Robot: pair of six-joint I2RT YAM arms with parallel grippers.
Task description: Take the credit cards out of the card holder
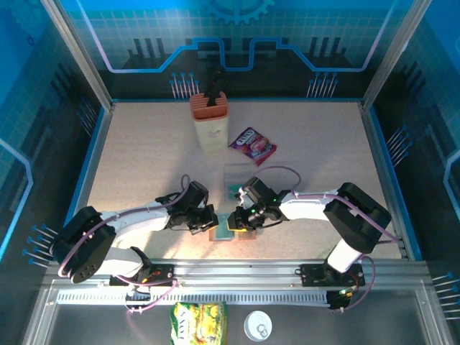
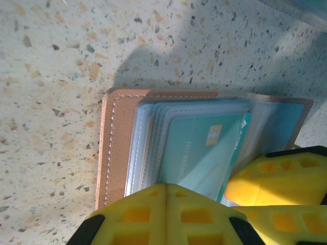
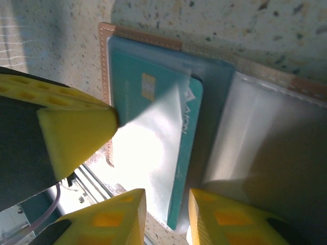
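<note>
Resting on your open holder, left claw, jaws together, right claw just beside, jaws apart, astride end of teal card.

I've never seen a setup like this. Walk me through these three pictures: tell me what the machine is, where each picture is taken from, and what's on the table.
These are two robot arms bolted at the near edge of a speckled table. The wide picture looks down from above and behind them. The other two come from a small camera on each wrist, so the yellow fingers there belong to the pincers. On the table lie a purple snack packet, a clear box, a beige tub and, between the arms, an open brown card holder with a teal card in its clear sleeve. The left pincer is closed, its tip over the holder's sleeves. The right pincer has its fingers apart with the card's end between them; whether they pinch it is unclear.
</note>
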